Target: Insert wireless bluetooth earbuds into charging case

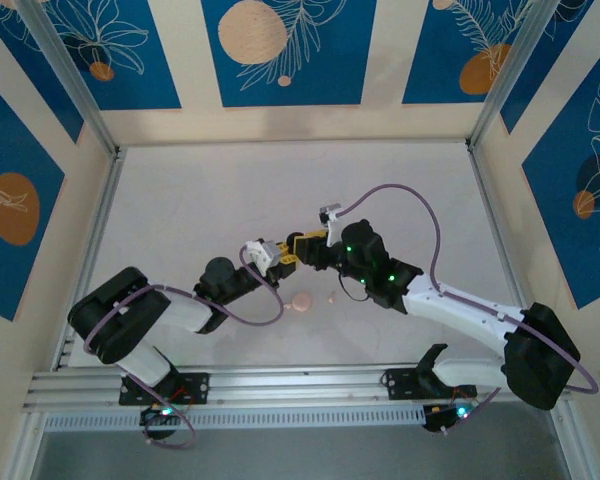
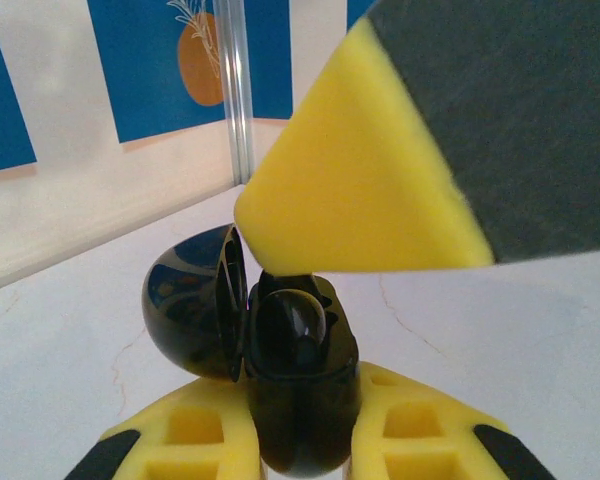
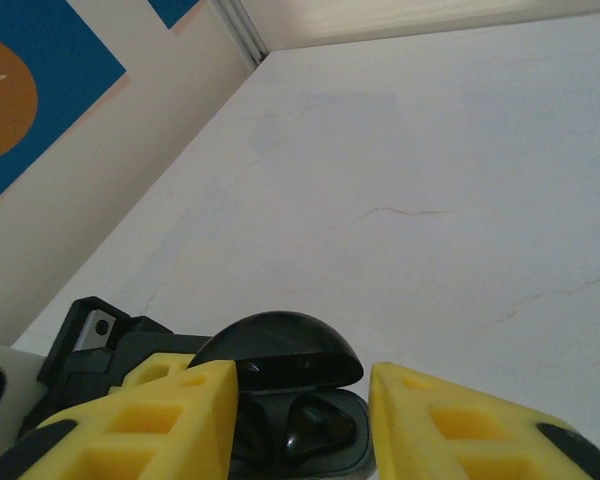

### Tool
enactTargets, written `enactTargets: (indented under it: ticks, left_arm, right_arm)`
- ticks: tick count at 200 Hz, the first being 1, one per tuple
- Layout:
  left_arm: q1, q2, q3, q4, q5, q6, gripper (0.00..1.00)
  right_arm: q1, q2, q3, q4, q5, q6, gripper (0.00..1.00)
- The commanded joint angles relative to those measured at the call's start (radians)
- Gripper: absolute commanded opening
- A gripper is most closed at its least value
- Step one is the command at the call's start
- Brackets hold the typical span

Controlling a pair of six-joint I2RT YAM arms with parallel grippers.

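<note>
My left gripper [image 2: 300,400] is shut on the black charging case [image 2: 302,430], holding it above the table with its lid [image 2: 190,310] swung open to the left. A black earbud [image 2: 292,325] sits in the case's well. One yellow finger [image 2: 360,190] of my right gripper hangs right over the case. In the right wrist view my right gripper [image 3: 302,378] is open, its fingers either side of the open case [image 3: 280,350], with the black earbud [image 3: 320,430] seated inside. From above, the left gripper [image 1: 275,255] and right gripper [image 1: 302,245] meet at mid-table.
A round pale pink case [image 1: 300,302] lies on the white table [image 1: 200,200] just in front of the grippers, with a small pale pink earbud [image 1: 332,297] to its right. Metal frame posts and blue-patterned walls enclose the table.
</note>
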Motion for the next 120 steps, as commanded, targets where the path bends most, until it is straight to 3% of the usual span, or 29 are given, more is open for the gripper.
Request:
enactTargets:
  ticks: [1, 51, 120]
  left_arm:
    - [-0.010, -0.024, 0.006, 0.051, 0.000, 0.016, 0.09]
    - [-0.010, -0.023, -0.006, 0.052, 0.058, 0.043, 0.09]
    - [-0.009, -0.025, 0.011, 0.052, 0.259, 0.014, 0.10]
  right_arm:
    - [-0.006, -0.042, 0.001, 0.007, -0.014, 0.004, 0.45]
    - [-0.069, -0.105, 0.012, -0.029, -0.146, 0.003, 0.50]
    - [-0.333, -0.074, 0.081, -0.157, -0.728, -0.026, 0.58]
